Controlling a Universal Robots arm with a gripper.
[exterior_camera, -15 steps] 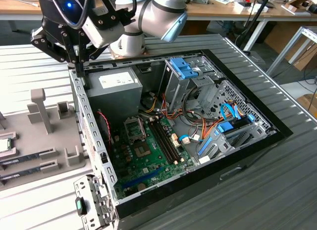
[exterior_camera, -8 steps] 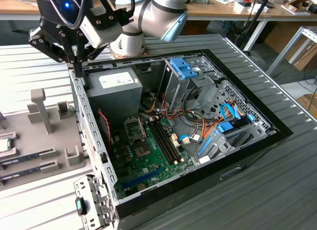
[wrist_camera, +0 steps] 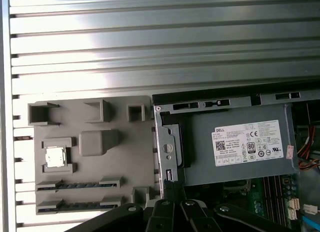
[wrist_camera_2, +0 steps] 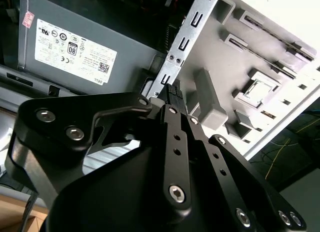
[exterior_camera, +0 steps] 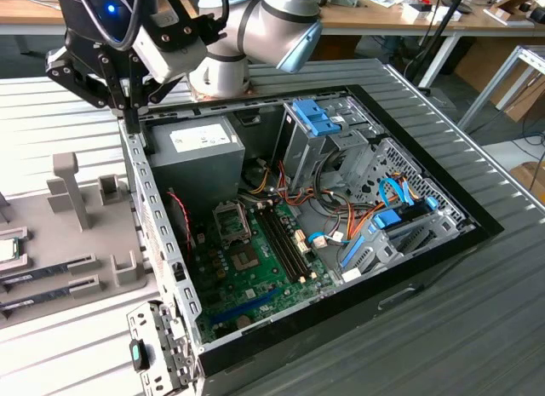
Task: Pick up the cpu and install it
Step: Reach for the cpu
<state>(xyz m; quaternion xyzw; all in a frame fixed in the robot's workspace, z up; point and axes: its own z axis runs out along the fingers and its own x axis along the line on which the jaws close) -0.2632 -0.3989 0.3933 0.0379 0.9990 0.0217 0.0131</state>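
Note:
The cpu [wrist_camera: 55, 157] is a small silvery square lying in a recess of the grey fixture tray [wrist_camera: 115, 167] beside the open computer case; it also appears in the second wrist view [wrist_camera_2: 260, 87] and at the exterior view's left edge [exterior_camera: 7, 248]. My gripper [exterior_camera: 132, 117] hangs over the case's back corner by the tray, above the case wall and apart from the cpu. Its black fingers [wrist_camera_2: 172, 94] are closed together with nothing between them; their tips [wrist_camera: 171, 188] sit over the case edge. The green motherboard [exterior_camera: 255, 268] lies inside the case.
The grey power-supply box [exterior_camera: 192, 149] with a white label fills the case corner under the gripper. Two long memory sticks [wrist_camera: 75, 184] lie in tray slots near the cpu. Upright grey posts [exterior_camera: 70, 187] stand on the tray. Blue drive brackets and cables [exterior_camera: 319, 128] crowd the case's far side.

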